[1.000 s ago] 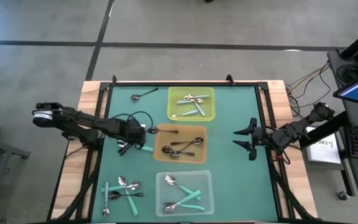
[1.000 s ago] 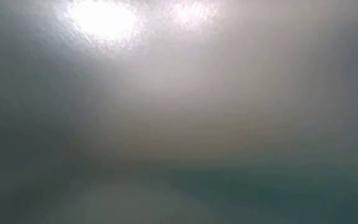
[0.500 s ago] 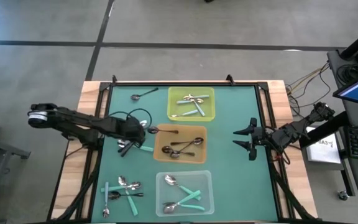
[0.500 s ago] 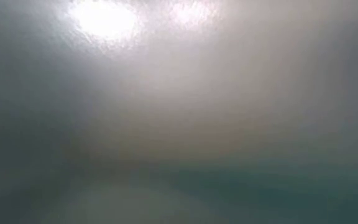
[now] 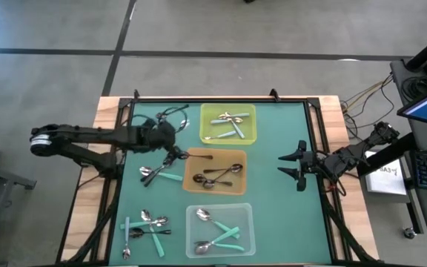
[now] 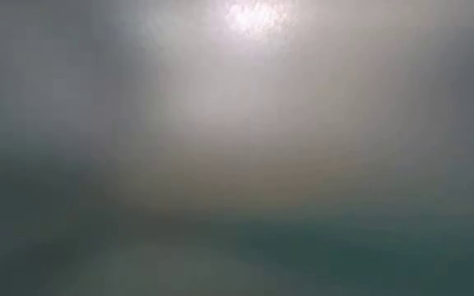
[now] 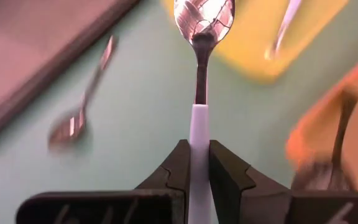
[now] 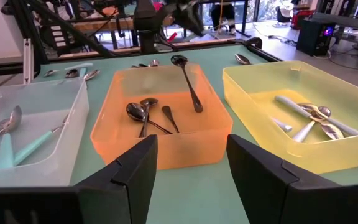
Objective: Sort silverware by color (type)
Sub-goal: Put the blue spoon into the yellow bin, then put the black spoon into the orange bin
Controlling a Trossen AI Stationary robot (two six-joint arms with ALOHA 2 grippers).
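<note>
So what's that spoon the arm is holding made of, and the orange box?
The spoon in the left gripper looks like polished metal: its bowl mirrors the room. Its pale handle, clamped between the fingers, is matte and looks like plastic. The orange tray is probably translucent plastic, since the dark spoons inside show through its wall.

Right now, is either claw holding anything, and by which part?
The left claw is shut on a spoon, gripping its pale handle with the bowl pointing away from the wrist. The right claw is open and holds nothing.
</note>
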